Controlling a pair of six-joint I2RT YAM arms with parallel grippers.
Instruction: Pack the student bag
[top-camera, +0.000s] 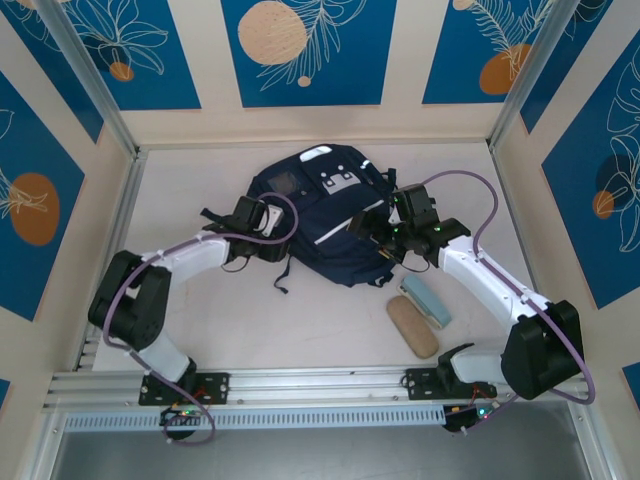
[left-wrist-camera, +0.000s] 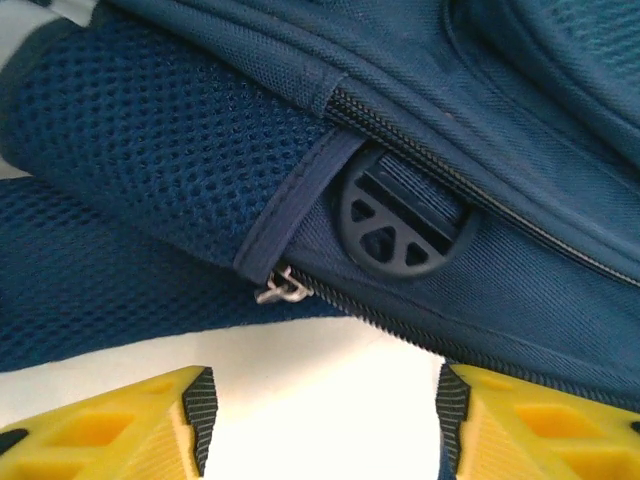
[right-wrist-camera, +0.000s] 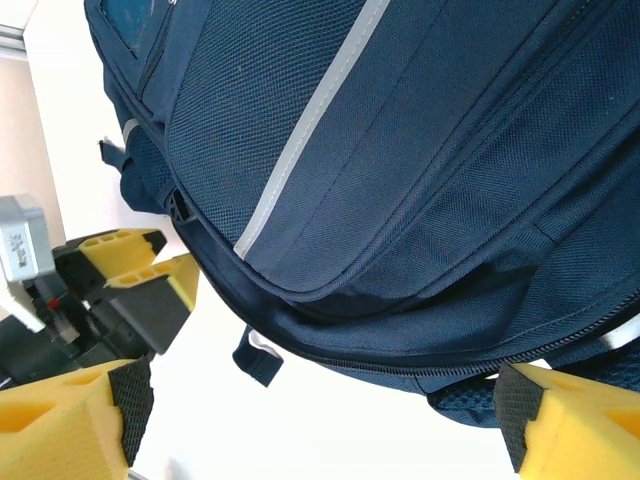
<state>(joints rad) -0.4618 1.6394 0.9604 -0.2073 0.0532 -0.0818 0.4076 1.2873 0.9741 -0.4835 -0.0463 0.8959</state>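
Backpack (top-camera: 325, 225) flat on the table (top-camera: 300, 330), one gripper at each side edge, both open.
Detail: left gripper (left-wrist-camera: 320, 415) has its jaws spread with only bare table between them. Just ahead of its fingertips (left-wrist-camera: 197, 405) is the backpack's side: mesh pocket (left-wrist-camera: 140, 140), round black buckle (left-wrist-camera: 400, 225), metal zipper pull (left-wrist-camera: 280, 290) at the pocket's lower corner. The right gripper (right-wrist-camera: 320, 425) has its jaws spread wide, and the backpack's zipped edge runs across just ahead of the gap. A bit of mesh sits right by one pad (right-wrist-camera: 515, 420); can't tell if it touches. A grey stripe (right-wrist-camera: 300, 130) runs away from the jaws. From above, a tan pouch (top-camera: 412, 326) and a pale blue case (top-camera: 426, 300) lie side by side on the near side of the right gripper, apart from the backpack.
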